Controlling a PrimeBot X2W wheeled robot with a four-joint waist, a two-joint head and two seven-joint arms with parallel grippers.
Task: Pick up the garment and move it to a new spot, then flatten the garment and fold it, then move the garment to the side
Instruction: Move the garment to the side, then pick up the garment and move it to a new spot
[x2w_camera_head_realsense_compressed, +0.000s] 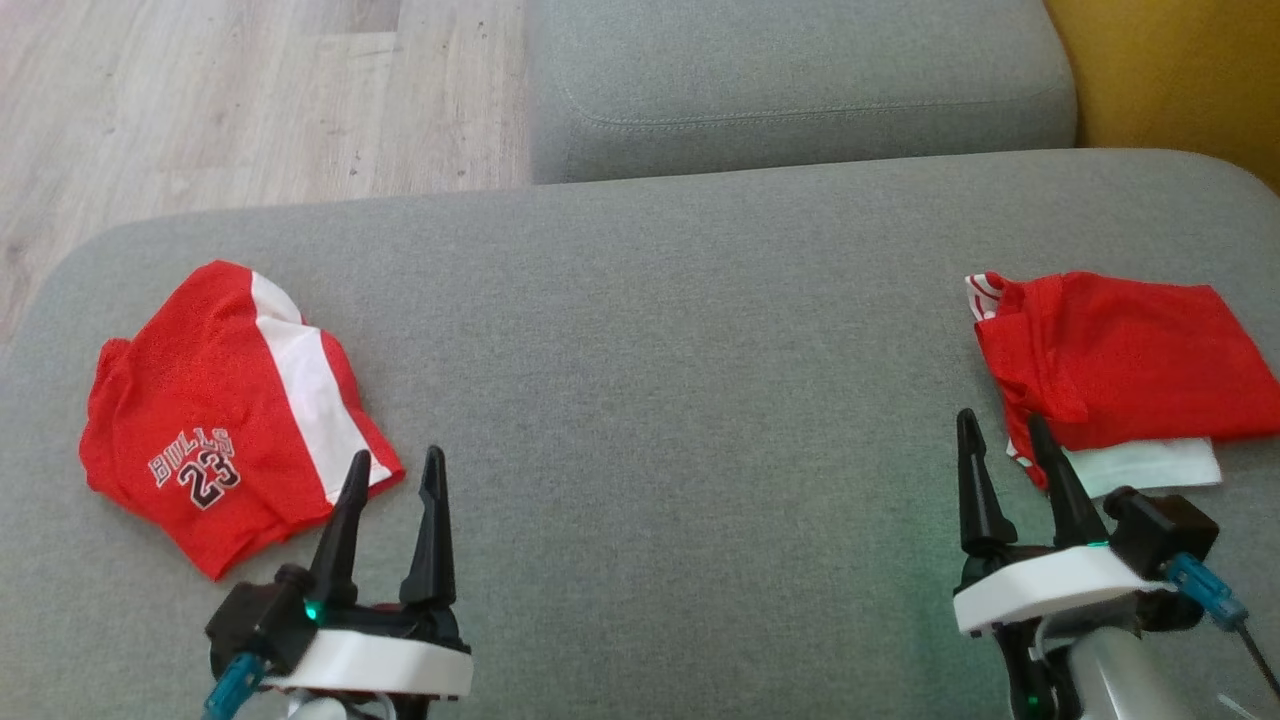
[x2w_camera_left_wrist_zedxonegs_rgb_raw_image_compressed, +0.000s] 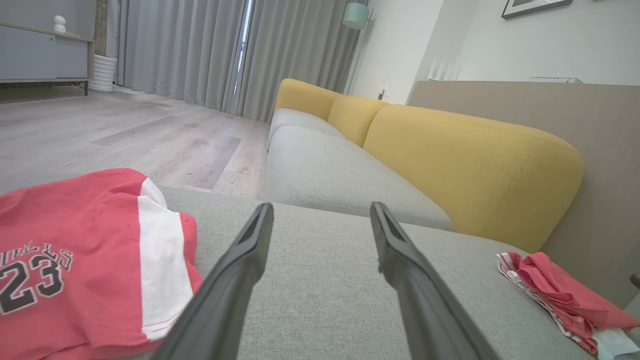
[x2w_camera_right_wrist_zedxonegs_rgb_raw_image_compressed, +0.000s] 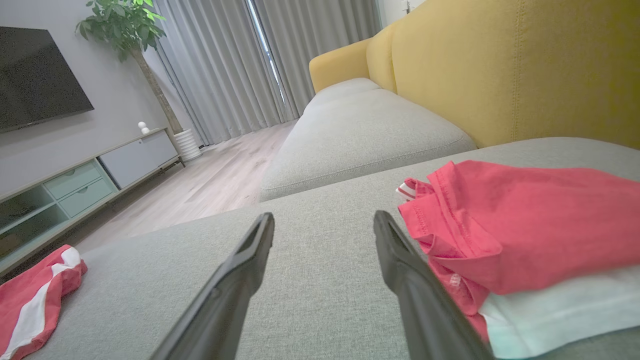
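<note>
Bare grey cushion (x2w_camera_head_realsense_compressed: 680, 400) is lying open between left tool (x2w_camera_head_realsense_compressed: 397, 455) and right tool (x2w_camera_head_realsense_compressed: 1001, 416), with red Bulls garment (x2w_camera_head_realsense_compressed: 220, 420) crowding the left tool's outer side, folded red pile (x2w_camera_head_realsense_compressed: 1120, 370) sitting just beside the right tool, yellow backrest (x2w_camera_head_realsense_compressed: 1170, 80) blocking beyond.

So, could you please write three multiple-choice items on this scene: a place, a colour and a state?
1. Where does the red garment numbered 23 lie?
A) on the wooden floor
B) on the grey cushion, beside the left hand
C) on the yellow backrest

2. What colour is that garment's broad stripe?
A) blue
B) black
C) white

3. How do the hands stand?
A) both open, empty
B) left shut on the garment
C) right shut on the garment

Answers: 1 B, it rests on the cushion by the left fingers; 2 C, the stripe is white against red; 3 A, left and right hand each show spread fingers, nothing between.
</note>
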